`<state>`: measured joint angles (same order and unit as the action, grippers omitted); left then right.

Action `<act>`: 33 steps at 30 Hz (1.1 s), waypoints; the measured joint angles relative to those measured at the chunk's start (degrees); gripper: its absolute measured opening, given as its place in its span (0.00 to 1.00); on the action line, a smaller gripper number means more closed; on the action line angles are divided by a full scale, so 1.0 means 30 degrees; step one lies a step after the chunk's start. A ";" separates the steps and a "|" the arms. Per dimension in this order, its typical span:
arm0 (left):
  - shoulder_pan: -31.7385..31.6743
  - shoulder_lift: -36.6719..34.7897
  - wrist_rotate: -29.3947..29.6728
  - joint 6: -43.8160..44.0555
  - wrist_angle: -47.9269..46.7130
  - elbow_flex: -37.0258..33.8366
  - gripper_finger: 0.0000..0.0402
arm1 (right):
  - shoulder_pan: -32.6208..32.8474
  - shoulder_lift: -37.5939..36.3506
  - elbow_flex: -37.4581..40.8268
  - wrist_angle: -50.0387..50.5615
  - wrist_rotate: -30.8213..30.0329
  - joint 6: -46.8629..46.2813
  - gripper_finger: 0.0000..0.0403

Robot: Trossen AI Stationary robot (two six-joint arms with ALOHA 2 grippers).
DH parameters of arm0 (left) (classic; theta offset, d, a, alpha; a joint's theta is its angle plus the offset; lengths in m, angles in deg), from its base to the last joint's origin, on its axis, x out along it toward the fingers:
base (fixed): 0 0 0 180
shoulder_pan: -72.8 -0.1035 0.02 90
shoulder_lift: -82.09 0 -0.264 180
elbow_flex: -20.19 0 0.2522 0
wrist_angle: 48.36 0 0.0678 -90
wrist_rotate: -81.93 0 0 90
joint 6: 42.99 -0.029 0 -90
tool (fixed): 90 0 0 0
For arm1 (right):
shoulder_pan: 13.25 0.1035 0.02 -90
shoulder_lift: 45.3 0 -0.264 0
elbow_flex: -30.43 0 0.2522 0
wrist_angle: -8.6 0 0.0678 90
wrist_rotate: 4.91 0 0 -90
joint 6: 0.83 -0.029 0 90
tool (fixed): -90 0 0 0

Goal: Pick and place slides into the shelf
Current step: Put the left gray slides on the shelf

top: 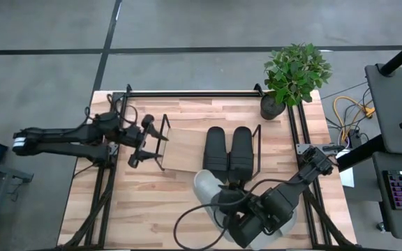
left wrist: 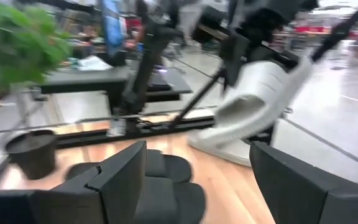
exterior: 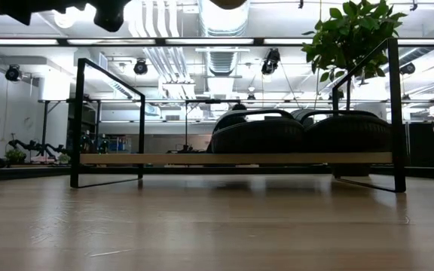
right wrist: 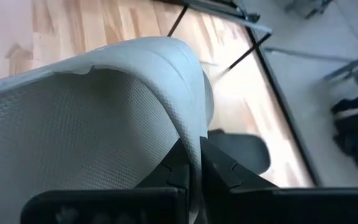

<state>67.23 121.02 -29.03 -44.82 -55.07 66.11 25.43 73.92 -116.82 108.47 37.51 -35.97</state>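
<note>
Wooden table (top: 138, 209) under a workshop ceiling; shelf (top: 187, 150) half filled, third slide in hand.
Black pair (top: 228, 148) sits on the shelf's right half beside a potted plant (top: 295, 70); right gripper (top: 239, 224), near the table's front edge, is clenched on a grey slide (top: 211, 189), lifted clear of the wood; next it likely needs carrying onto the bare board; left gripper (top: 145, 139) is moving, fingers spread, at the shelf's left end.
</note>
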 joint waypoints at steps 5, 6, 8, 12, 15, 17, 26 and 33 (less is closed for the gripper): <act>0.0000 0.1237 -0.1616 0.0004 0.1065 -0.0007 0.67 | -0.0042 0.0000 -0.0210 -0.0240 -0.0701 0.1007 0.03; 0.0000 0.1552 -0.1914 0.0017 0.1663 -0.0006 0.67 | -0.0082 0.0000 -0.0222 -0.0318 -0.0675 0.1240 0.03; 0.0008 0.2243 -0.2616 0.0045 0.3187 0.0023 0.67 | -0.0124 0.0000 -0.0222 -0.0583 -0.0681 0.1780 0.03; 0.0011 0.3892 -0.3805 0.2516 0.6476 0.0158 0.67 | -0.0160 0.0000 -0.0222 -0.0743 -0.0686 0.2430 0.03; 0.0017 0.4996 -0.4205 0.1738 0.8332 0.0347 0.67 | -0.0160 0.0000 -0.0222 -0.0876 -0.0692 0.2998 0.03; 0.0051 0.5510 -0.4311 -0.1153 0.8828 0.0357 0.67 | -0.0153 0.0000 -0.0222 -0.1049 -0.0685 0.3060 0.03; 0.0388 0.8377 -0.4275 -0.6490 1.0953 0.0385 0.67 | -0.0153 0.0000 -0.0236 -0.2113 -0.0685 0.2872 0.03; 0.0390 0.7859 -0.2038 -0.3861 1.1382 0.0675 0.67 | -0.0153 0.0000 -0.0236 -0.1477 -0.0865 0.2567 0.03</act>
<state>68.41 144.60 -35.14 -56.40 -20.92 68.14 24.97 73.92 -117.53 104.04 34.92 -28.27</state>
